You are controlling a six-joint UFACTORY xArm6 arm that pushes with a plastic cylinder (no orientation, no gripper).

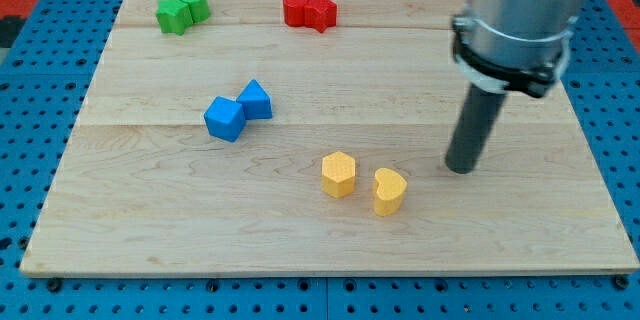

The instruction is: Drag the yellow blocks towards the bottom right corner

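Two yellow blocks lie in the lower middle of the wooden board [180, 220]: a yellow hexagonal block [338, 174] and, just to its right, a yellow heart-shaped block [389, 191]. A small gap separates them. My tip [461, 168] rests on the board to the right of the heart-shaped block and slightly higher in the view, apart from it by about a block's width. It touches no block.
Two blue blocks, a cube [224, 118] and a triangular one [255, 99], touch at the view's left centre. Two green blocks [182, 10] sit at the top left. Two red blocks [308, 9] sit at the top middle. A blue perforated surface [30, 80] surrounds the board.
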